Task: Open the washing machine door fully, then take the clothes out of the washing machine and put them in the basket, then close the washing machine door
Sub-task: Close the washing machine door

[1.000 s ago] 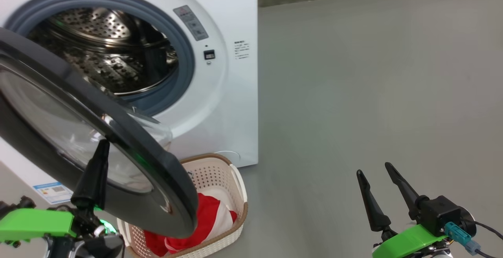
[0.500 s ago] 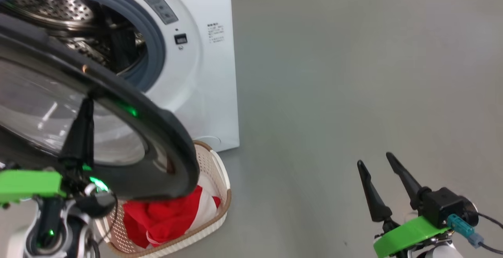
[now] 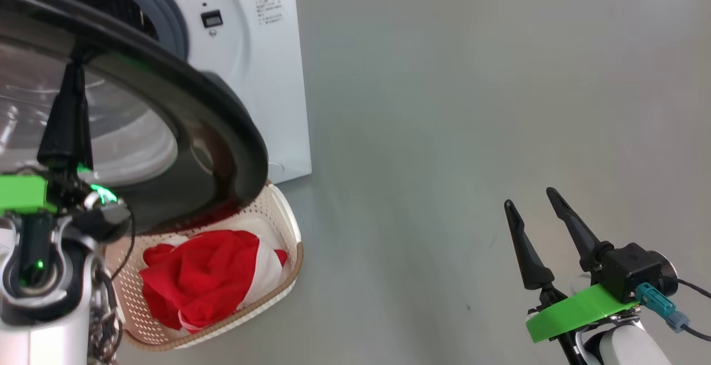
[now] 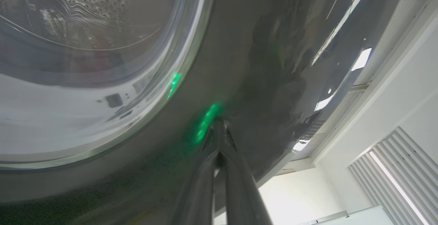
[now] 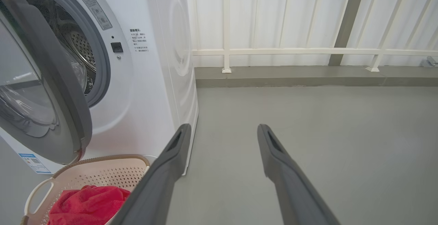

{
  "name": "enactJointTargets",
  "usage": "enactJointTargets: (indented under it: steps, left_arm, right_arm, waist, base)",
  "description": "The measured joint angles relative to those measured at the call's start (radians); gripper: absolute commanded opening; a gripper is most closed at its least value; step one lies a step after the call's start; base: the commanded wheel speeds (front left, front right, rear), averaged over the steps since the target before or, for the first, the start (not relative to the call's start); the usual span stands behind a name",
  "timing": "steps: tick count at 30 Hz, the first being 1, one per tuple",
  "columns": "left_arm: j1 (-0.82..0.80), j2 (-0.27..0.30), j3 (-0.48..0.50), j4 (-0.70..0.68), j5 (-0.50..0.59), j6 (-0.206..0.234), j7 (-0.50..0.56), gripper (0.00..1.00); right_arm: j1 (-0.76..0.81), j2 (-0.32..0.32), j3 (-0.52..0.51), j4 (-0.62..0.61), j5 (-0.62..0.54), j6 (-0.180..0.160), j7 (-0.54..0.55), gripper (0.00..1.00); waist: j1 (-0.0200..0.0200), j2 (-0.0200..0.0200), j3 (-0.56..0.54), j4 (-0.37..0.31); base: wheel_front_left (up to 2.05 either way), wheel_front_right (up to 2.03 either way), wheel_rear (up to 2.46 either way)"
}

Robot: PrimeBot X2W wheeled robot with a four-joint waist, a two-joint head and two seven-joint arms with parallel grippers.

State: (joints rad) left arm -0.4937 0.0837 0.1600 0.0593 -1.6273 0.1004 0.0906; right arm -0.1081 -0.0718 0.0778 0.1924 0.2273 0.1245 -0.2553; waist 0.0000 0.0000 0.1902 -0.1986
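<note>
Your left gripper (image 3: 74, 70) is pinched tight with nothing between its fingers, and its tips rest against the glossy black rim of the door (image 3: 222, 115). The door stands partly open, swung out from the washer (image 3: 266, 76) at far left and overhanging the far end of the basket (image 3: 291, 231). The basket sits on the floor (image 3: 472, 104) just in front of the washer, with the red-and-white clothes (image 3: 200, 276) heaped inside. Your right gripper (image 3: 529, 197) hangs at near right, fingers spread wide and empty, well apart from the basket.
</note>
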Motion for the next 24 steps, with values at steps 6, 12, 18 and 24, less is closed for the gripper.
enactJointTargets:
  steps: [6,12,18,24]
  left_arm:
    - [-0.091,0.0,-0.01,0.078,0.008,-0.024,-0.006,0.0]
    - [-0.16,-0.003,-0.023,0.139,0.008,-0.059,-0.005,0.0]
    - [-0.16,-0.003,-0.023,0.172,0.004,-0.108,0.014,0.65]
    - [-0.059,0.014,-0.04,0.171,0.063,-0.164,0.013,1.0]
  right_arm:
    - [-0.018,-0.001,0.0,-0.004,0.0,0.0,0.0,1.0]
    - [-0.046,-0.002,0.008,-0.005,0.0,0.0,0.0,1.0]
    - [-0.046,-0.002,0.014,0.002,0.0,0.0,0.0,1.0]
    - [-0.039,0.0,0.016,0.012,0.0,0.0,0.0,1.0]
  waist:
    - [0.0,0.0,0.044,-0.006]
    - [0.0,0.0,0.07,0.009]
    - [0.0,0.0,0.049,0.024]
    - [0.0,0.0,-0.005,0.036]
  base:
    - [0.0,0.0,0.0]
    - [0.0,0.0,0.0]
    - [0.0,0.0,0.0]
    - [0.0,0.0,0.0]
